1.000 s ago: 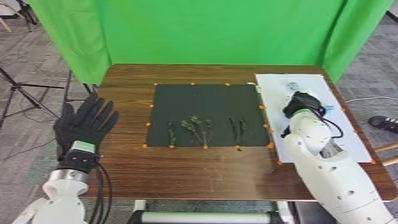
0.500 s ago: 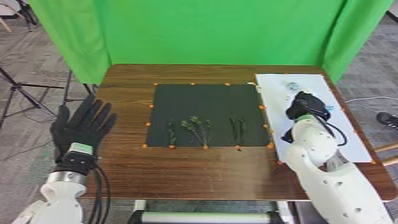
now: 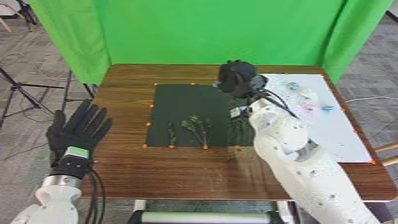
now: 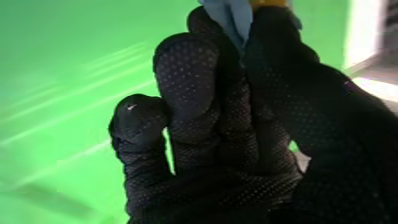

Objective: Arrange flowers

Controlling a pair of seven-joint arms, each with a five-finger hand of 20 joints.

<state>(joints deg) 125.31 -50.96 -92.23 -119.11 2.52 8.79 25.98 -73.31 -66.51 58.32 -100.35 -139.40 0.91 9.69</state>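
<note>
In the head view, my right hand (image 3: 238, 80) is over the dark mat's far right corner. The right wrist view has the right hand (image 4: 191, 90) pinching a light-blue flower piece (image 4: 233, 19) between thumb and fingers, with a bit of orange-yellow beside it. Green stems (image 3: 197, 128) and a thin leafy stem (image 3: 171, 134) lie on the dark mat (image 3: 182, 100); the stems at its right are partly covered by my right arm. Left of the mat, my left hand (image 3: 78, 131) has its fingers straight.
On the white sheet (image 3: 342, 135) at the right lie a pale blue flower (image 3: 293, 86), a pinkish one (image 3: 308, 106) and a blue one (image 3: 328, 108). Small orange markers line the mat. A green curtain (image 3: 213, 32) hangs behind the brown table (image 3: 178, 175).
My right hand has gone from above the white sheet leftward and away to the mat's far corner, uncovering the pinkish flower. The left hand is nearly still.
</note>
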